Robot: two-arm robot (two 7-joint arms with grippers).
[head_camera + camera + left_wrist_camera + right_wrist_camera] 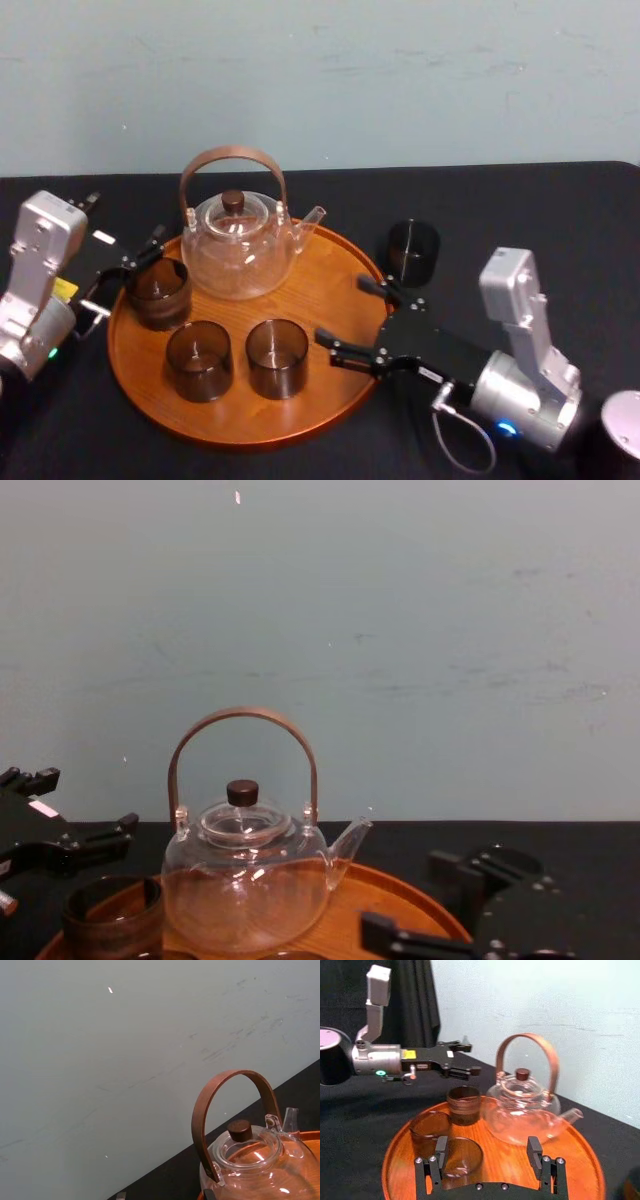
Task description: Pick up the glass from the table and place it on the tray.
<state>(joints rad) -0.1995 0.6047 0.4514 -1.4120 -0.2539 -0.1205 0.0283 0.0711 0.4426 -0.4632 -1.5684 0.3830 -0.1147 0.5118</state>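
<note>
Right hand [345, 312] open at tray [322, 288] rim, left hand [125, 278] open beside tray, glass [412, 252] on table [520, 210].

Robot test lab, black-draped table [560, 200] against bare scuffed pale wall [320, 80], dark curtain [415, 1005] beside

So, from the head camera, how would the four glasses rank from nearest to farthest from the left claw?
1. The left-edge glass, on the tray, right beside the left claw.
2. The front-left glass, on the tray's near side.
3. The front-middle glass, next to it, further right.
4. The dark glass, on the table past the tray's right rim.
</note>
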